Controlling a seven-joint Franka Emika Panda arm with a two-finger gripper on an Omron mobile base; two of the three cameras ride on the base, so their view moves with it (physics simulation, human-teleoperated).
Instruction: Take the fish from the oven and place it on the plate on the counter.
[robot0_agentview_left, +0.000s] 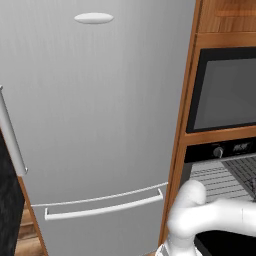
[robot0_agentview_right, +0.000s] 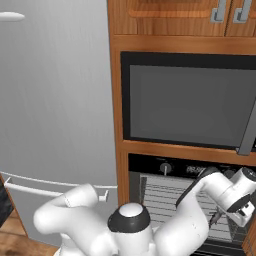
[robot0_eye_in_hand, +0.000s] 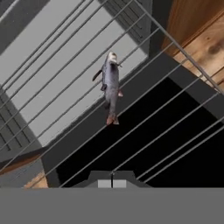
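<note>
At the bottom of the hand view, gripper (robot0_eye_in_hand: 112, 183) has its tips pressed together, pinching nothing. Just beyond them, thin wire rack (robot0_eye_in_hand: 144, 118) bars run diagonally, and the fish (robot0_eye_in_hand: 110, 85) lies on those wires inside the oven (robot0_agentview_right: 165, 192), clear of the tips, head toward the grey ribbed panel. Right base view: hand sits low at the oven's right side, under the black control strip (robot0_agentview_right: 187, 168). Above that, dark glass-fronted appliance (robot0_agentview_right: 187, 102). Left of the wooden column, grey fridge (robot0_agentview_left: 95, 125).
</note>
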